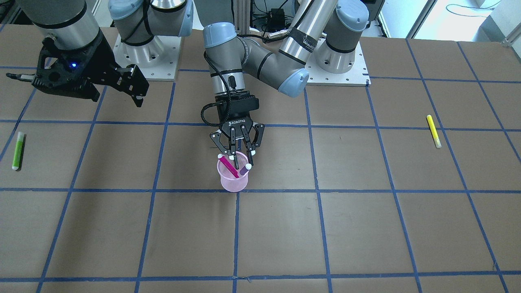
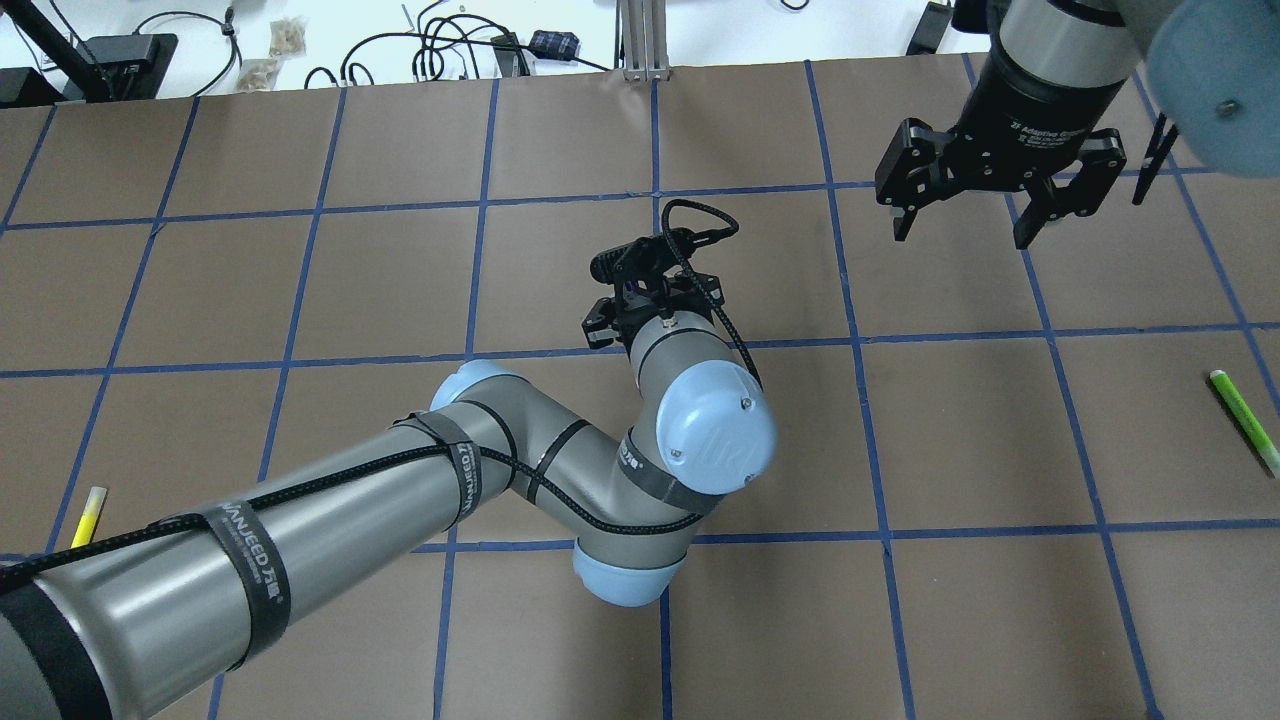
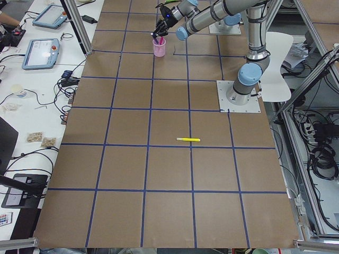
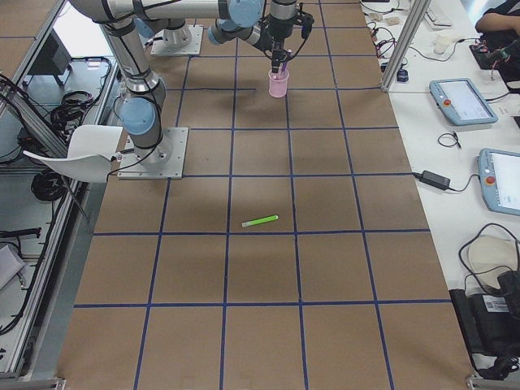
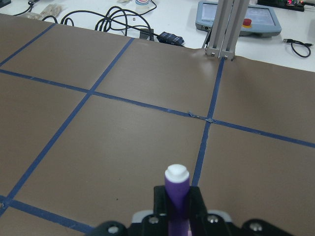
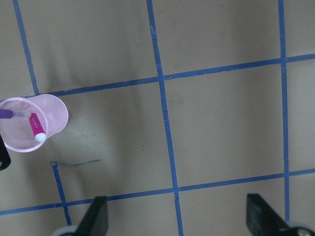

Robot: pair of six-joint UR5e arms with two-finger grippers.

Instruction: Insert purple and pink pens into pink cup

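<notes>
We take this for a robotics lab. Two industrial robot arms point(image 3: 257, 37) stand bolted to metal plates point(image 3: 222, 106) on a big table point(image 3: 127, 174) that is papered brown and marked into squares with blue tape point(image 3: 149, 132). On the white benches point(image 4: 487, 211) beside it we see control tablets point(image 4: 463, 101), one with a red stop button point(image 5: 247, 21), loose cables point(image 2: 440, 40) and a power brick point(image 4: 431, 179). Aluminium posts point(image 5: 224, 27) rise at the table's edge

4 fixed table point(image 1: 285, 236) views, 2 wrist close-ups (pink cup point(image 3: 159, 48) in both side views)
</notes>
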